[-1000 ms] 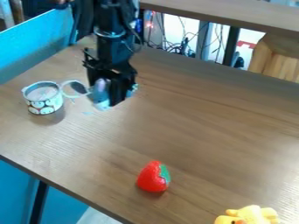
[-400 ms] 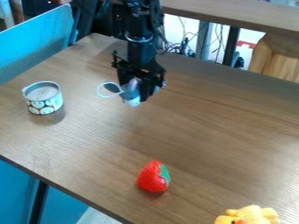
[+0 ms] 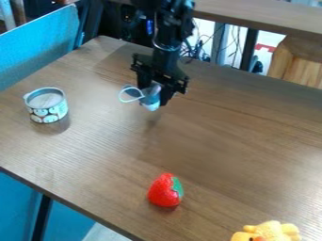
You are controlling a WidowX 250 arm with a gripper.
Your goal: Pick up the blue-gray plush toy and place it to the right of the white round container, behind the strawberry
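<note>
Above the far half of the brown table point(image 3: 220, 150), the black gripper point(image 3: 155, 94) had its fingers closed around a pale blue object point(image 3: 151, 100), whose round loop point(image 3: 131, 94) stuck out on the side toward the tin. That lopsided hold looked like the main risk: with the loop outside the grip, its weight might have twisted the object between the fingers, and a loose pinch on a smooth surface could have let it drop. Opening too high might have made it bounce or roll. The open-topped tin point(image 3: 48, 113) stood upright at the left, well apart, its rim a likely snag for the loop on any low sweep that way. Nearer the camera, a red toy strawberry point(image 3: 165, 190) and a yellow toy point(image 3: 269, 231) at the bottom edge might have been knocked by a low pass.
</note>
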